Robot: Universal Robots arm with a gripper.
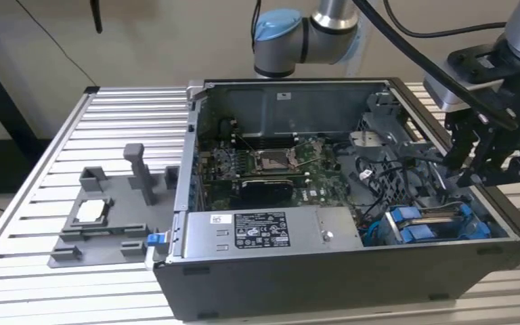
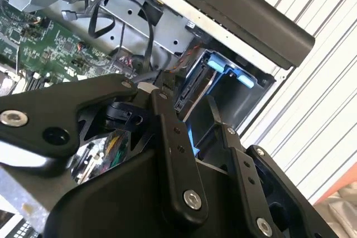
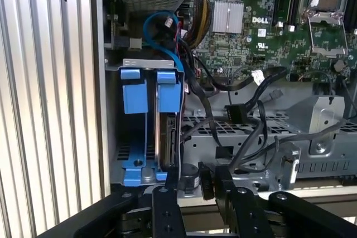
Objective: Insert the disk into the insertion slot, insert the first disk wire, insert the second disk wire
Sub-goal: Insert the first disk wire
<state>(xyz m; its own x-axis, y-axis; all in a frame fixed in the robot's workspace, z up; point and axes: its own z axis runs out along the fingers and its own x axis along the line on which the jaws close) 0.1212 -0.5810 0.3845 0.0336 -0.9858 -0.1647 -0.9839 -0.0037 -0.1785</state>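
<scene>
The disk (image 3: 167, 137) stands on edge in the insertion slot (image 3: 134, 174), in the blue-tabbed bay next to the case wall. In the exterior view the disk (image 1: 432, 220) sits low in the case's front corner on that view's right. My gripper (image 1: 472, 172) hangs just above it. In the first wrist view my gripper (image 3: 198, 179) is by the disk's rear end, part open around the black connector of a disk wire (image 3: 245, 149). This wire (image 1: 405, 157) curves loosely from the case's middle to my fingers. The second wrist view shows my gripper (image 2: 187, 101) near the disk (image 2: 195, 90).
Another black wire connector (image 3: 234, 113) hangs loose over the metal cage. The motherboard (image 1: 273, 166) and power supply (image 1: 260, 230) fill the open case. A grey fixture (image 1: 133, 230) holding a silver chip (image 1: 91, 211) lies on the slatted table (image 1: 43, 156).
</scene>
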